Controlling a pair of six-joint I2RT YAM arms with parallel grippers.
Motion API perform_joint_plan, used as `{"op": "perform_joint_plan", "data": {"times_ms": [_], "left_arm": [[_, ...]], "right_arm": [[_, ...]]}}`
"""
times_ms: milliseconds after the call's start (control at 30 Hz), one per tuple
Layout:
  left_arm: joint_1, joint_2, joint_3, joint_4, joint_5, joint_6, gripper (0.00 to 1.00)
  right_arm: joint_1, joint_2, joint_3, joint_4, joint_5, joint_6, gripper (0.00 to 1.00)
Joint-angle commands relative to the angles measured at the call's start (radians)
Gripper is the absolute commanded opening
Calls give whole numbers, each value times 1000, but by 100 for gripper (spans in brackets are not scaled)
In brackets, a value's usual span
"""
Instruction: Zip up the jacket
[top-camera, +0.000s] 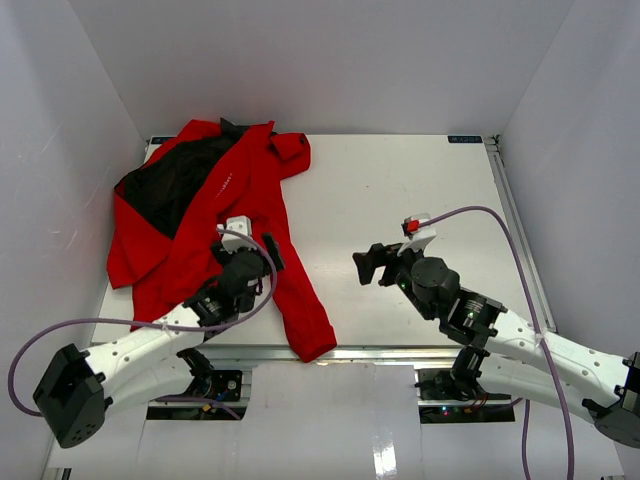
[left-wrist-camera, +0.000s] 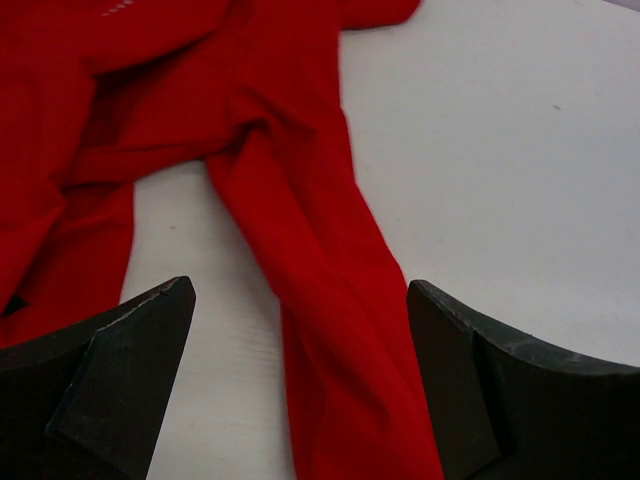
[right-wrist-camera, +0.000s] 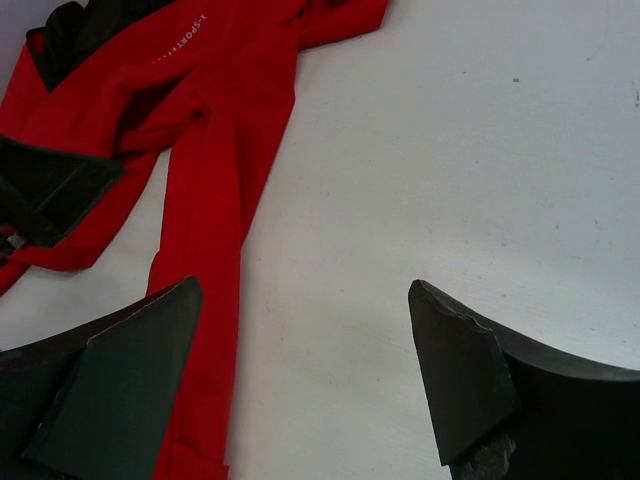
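Observation:
The red jacket (top-camera: 235, 190) lies crumpled at the table's far left. It is open, with black lining (top-camera: 170, 185) showing and white lettering (right-wrist-camera: 178, 40) on the chest. One long sleeve (top-camera: 300, 310) runs toward the near edge. My left gripper (top-camera: 245, 246) is open just above that sleeve. In the left wrist view (left-wrist-camera: 300, 288) the sleeve (left-wrist-camera: 330, 300) passes between the fingers, and they do not hold it. My right gripper (top-camera: 368, 265) is open and empty over bare table right of the sleeve, which also shows in the right wrist view (right-wrist-camera: 200, 230). The zipper cannot be made out.
The white table (top-camera: 420, 210) is walled by white panels at the back and both sides. Its near edge (top-camera: 380, 350) runs under the sleeve's cuff. Purple cables loop from both arms. A left finger (right-wrist-camera: 50, 195) shows in the right wrist view.

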Motion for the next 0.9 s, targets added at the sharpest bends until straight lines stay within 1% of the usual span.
{"op": "perform_joint_plan", "data": {"times_ms": [0, 67, 133, 267, 333, 400, 467, 500, 533, 633, 667, 700, 767, 800, 867], "left_arm": [[123, 149, 148, -62, 8, -107, 98], [195, 276, 220, -69, 83, -119, 98], [247, 369, 342, -76, 102, -96, 98], [334, 657, 548, -88, 128, -24, 98], [406, 760, 663, -118, 168, -27, 98], [455, 861, 719, -142, 250, -38, 97], [491, 926, 741, -112, 339, -31, 90], [499, 939, 739, -83, 359, -12, 88], [501, 968, 752, -74, 395, 4, 79], [501, 1068, 815, -86, 539, 28, 45], [498, 1090, 831, -92, 582, 22, 37], [492, 1109, 841, -88, 632, 11, 28], [457, 1122, 852, -33, 742, 4, 6], [418, 1121, 858, -14, 781, 2, 1], [336, 1113, 894, 7, 809, -1, 0]], "right_arm": [[1, -27, -4, 34, 29, 6, 90], [1, -29, -4, 32, 34, 8, 90], [1, -25, -7, 32, 43, 9, 90], [1, -15, 0, 21, 65, 9, 90], [1, -16, 7, 7, 70, 9, 90], [0, -27, 13, -2, 74, 16, 90], [1, -47, 11, -5, 73, 17, 90], [1, -53, 7, -3, 73, 18, 90], [0, -67, 4, -1, 74, 19, 90], [0, -100, -4, 3, 74, 21, 90], [1, -105, -4, 3, 71, 24, 90], [1, -110, -5, 3, 66, 27, 90], [0, -117, -8, 6, 57, 25, 90], [1, -120, -9, 6, 55, 24, 90], [0, -122, -9, 6, 56, 22, 90]]}}
